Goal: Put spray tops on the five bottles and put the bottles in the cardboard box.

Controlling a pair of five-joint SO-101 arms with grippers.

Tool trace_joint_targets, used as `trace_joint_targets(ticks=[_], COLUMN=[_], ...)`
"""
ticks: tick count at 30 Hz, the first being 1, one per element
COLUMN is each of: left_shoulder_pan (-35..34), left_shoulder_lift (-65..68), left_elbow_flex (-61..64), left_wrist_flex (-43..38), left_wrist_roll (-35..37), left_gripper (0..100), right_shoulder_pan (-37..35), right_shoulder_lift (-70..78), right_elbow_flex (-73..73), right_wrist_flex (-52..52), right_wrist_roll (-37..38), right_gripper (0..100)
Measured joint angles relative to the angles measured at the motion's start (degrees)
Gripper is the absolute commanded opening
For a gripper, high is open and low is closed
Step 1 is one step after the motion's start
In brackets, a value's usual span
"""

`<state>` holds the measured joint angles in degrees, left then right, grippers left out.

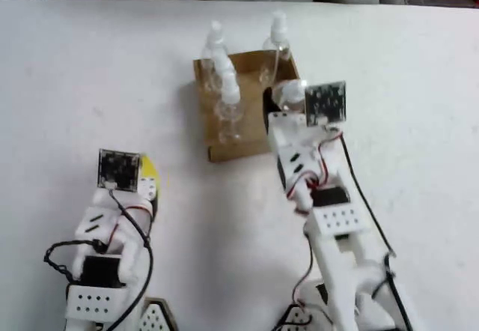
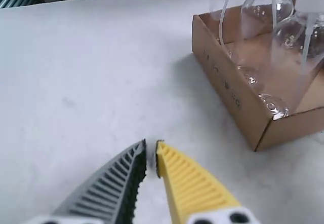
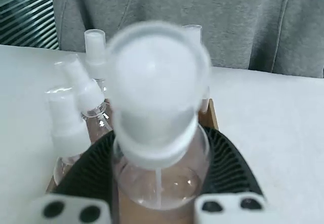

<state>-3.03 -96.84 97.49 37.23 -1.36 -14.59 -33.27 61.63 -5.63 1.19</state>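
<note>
The cardboard box lies at the table's middle with clear bottles standing in it, each wearing a white spray top. Two of them stand at the far side. My right gripper is shut on another clear capped bottle and holds it upright over the box's right side, black fingers on both flanks. My left gripper rests low over bare table to the left of the box, its grey and yellow fingers together with nothing between them.
The white table spreads wide on both sides of the box. Grey upholstery runs along the far edge. Loose cables hang off both arms near the front edge.
</note>
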Motion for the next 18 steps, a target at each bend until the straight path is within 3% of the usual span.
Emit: trace_joint_targets(ticks=[13, 18], left_shoulder_pan=[0.00, 0.00], left_shoulder_lift=[0.00, 0.00], left_elbow_flex=[0.00, 0.00], left_wrist_flex=[0.00, 0.00], left_wrist_roll=[0.00, -0.26], left_gripper=[6, 6], right_shoulder_pan=[1.76, 3.08], right_shoulder_lift=[26.37, 33.67], right_elbow_flex=[-17.85, -20.40], right_wrist_flex=[-0.35, -7.65], right_wrist_roll=[-3.43, -3.43], right_gripper=[1.6, 1.6])
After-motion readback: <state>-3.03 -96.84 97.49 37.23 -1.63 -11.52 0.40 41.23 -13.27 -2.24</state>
